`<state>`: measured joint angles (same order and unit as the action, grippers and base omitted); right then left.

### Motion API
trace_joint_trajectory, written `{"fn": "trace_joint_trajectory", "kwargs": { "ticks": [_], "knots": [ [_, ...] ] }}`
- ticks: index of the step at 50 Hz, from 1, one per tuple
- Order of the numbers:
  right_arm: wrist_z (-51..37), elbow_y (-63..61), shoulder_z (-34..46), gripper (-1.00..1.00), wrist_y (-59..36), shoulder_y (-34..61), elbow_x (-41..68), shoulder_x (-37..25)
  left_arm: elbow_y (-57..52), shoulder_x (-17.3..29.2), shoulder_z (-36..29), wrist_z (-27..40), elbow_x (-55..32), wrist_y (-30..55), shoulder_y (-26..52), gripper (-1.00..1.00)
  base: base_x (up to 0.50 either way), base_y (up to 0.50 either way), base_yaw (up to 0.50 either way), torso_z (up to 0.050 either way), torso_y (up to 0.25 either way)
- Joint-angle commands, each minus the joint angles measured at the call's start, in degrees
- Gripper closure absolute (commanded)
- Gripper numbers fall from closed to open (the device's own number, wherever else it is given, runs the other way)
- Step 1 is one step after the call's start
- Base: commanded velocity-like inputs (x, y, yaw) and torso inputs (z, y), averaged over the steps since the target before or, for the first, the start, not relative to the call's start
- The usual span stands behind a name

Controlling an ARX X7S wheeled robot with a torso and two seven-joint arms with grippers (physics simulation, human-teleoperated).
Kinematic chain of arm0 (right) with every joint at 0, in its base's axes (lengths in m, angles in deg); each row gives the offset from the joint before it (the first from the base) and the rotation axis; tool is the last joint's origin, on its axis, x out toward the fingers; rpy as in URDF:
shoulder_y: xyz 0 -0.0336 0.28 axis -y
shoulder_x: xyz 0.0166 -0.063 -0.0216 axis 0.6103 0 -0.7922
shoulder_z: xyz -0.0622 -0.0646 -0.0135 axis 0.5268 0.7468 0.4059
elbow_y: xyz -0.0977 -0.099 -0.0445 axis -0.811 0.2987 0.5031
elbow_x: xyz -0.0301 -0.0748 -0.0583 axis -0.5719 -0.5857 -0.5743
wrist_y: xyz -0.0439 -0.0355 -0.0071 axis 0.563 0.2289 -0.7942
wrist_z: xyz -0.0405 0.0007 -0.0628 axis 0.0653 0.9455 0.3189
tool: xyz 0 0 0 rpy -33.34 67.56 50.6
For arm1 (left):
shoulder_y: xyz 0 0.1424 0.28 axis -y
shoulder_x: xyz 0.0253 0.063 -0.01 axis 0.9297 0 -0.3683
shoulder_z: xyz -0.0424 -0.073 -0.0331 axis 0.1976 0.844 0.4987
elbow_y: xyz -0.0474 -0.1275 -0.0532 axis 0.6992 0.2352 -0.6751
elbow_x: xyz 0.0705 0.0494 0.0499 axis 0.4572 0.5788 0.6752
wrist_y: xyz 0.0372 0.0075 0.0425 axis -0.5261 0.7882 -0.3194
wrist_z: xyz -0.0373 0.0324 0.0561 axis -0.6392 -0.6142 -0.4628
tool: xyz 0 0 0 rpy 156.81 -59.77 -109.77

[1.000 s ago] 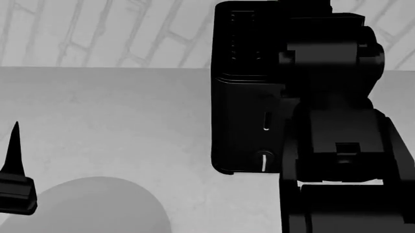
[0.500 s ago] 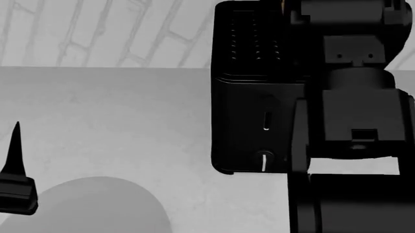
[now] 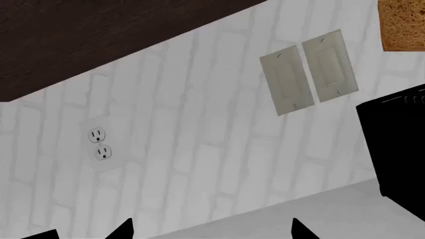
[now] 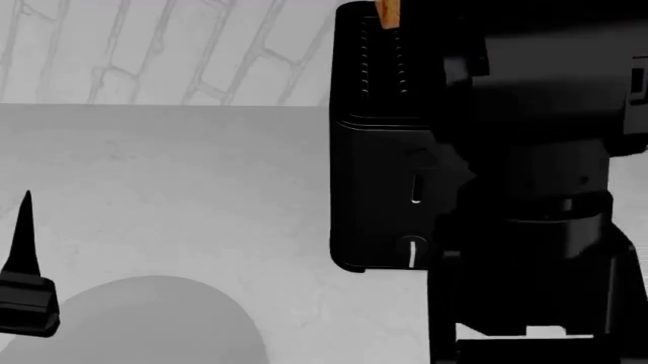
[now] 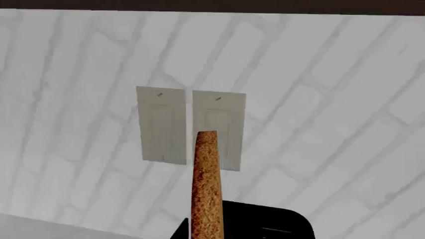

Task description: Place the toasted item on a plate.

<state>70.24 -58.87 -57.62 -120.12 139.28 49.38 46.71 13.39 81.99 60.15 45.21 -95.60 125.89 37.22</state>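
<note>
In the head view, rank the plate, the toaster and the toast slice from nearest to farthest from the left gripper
1. Plate, just beside the left gripper, at the near edge.
2. Toaster, across the counter toward the right.
3. Toast slice, above the toaster's top, farthest.

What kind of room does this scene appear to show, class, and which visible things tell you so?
Most likely a kitchen: a black toaster stands on a pale counter against a white brick wall with a power outlet, and a slice of toast is raised above it.

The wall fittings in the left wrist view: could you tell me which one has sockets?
The outlet plate, alone under the dark cabinet, shows two sockets. The paired switch plates near the toast are blank.
</note>
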Motion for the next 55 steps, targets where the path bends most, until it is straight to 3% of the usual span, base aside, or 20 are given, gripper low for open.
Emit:
{"fn": "trace_joint_trajectory", "kwargs": {
  "ticks": [1, 22, 35, 55],
  "knots": [
    [-3.84, -16.61, 1.73, 1.00, -9.14, -4.37, 9.75, 1.37, -0.77, 0.28, 0.13, 0.20, -0.19, 0.77, 0.12, -1.00, 0.00, 0.00, 0.00, 0.000, 0.000],
    [-29.68, -23.09, 6.92, 1.00, -6.95, -8.65, 52.14, 1.39, -4.62, 1.43, 4.30, 0.37, -1.31, 2.93, -2.52, -1.00, 0.00, 0.00, 0.00, 0.000, 0.000],
    [-45.19, -27.25, 6.77, 1.00, -4.79, -14.95, 70.96, 0.87, -6.83, 2.41, 8.34, 0.76, -2.26, 2.73, -6.63, -1.00, 0.00, 0.00, 0.00, 0.000, 0.000],
    [-68.32, -38.49, 5.18, 1.00, 4.68, -25.75, 96.93, -0.98, -6.70, 11.23, 10.14, 12.72, -15.07, -0.17, -9.38, -1.00, 0.00, 0.00, 0.00, 0.000, 0.000]
  ]
}}
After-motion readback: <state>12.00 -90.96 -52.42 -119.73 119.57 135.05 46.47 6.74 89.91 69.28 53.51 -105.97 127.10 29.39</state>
